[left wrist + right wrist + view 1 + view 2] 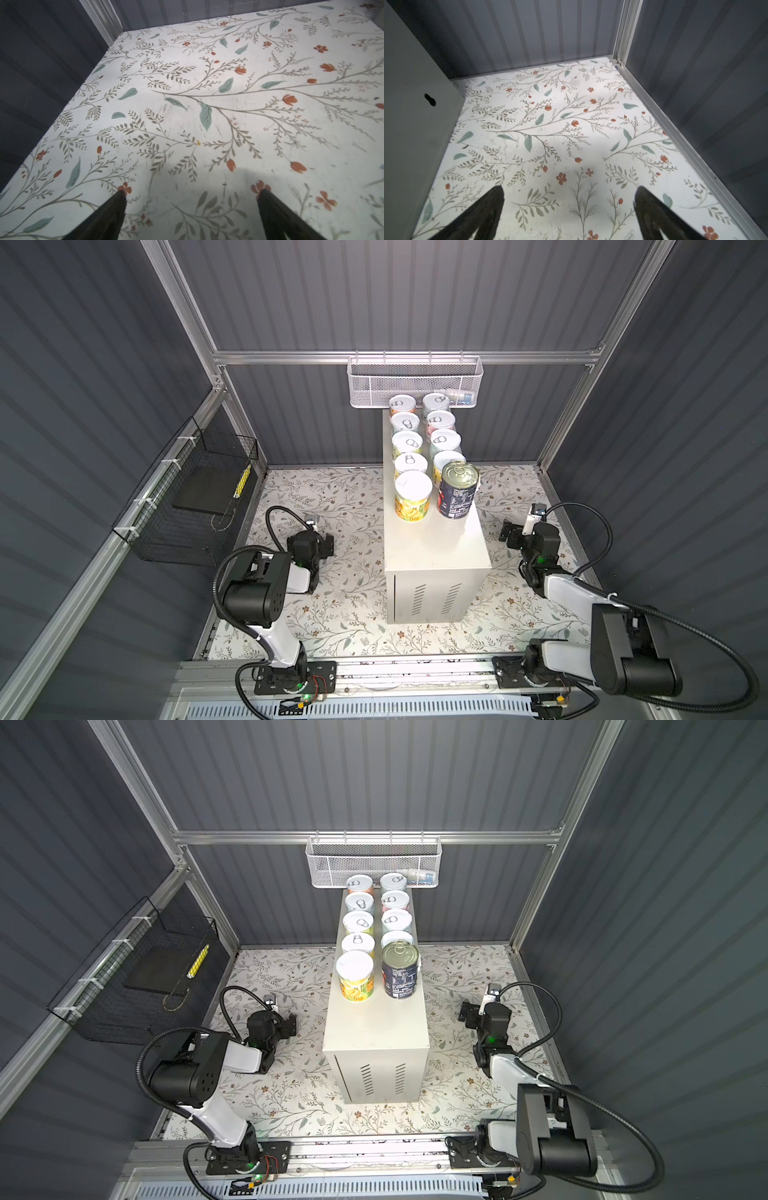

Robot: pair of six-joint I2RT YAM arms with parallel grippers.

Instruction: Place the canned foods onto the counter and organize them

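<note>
Cans (pixel 412 497) stand in two rows along the tabletop (pixel 436 547). Left hand (pixel 192 191) and right hand (pixel 569 187) flank it, released, empty.

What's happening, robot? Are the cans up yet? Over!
Left gripper open, empty. Right gripper open, empty. Cans upright in two rows on the counter. Nothing in the way.

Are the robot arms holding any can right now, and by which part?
Nothing is held. The left end effector and the right end effector are both open above the floral mat; the cans stand on the counter.
</note>
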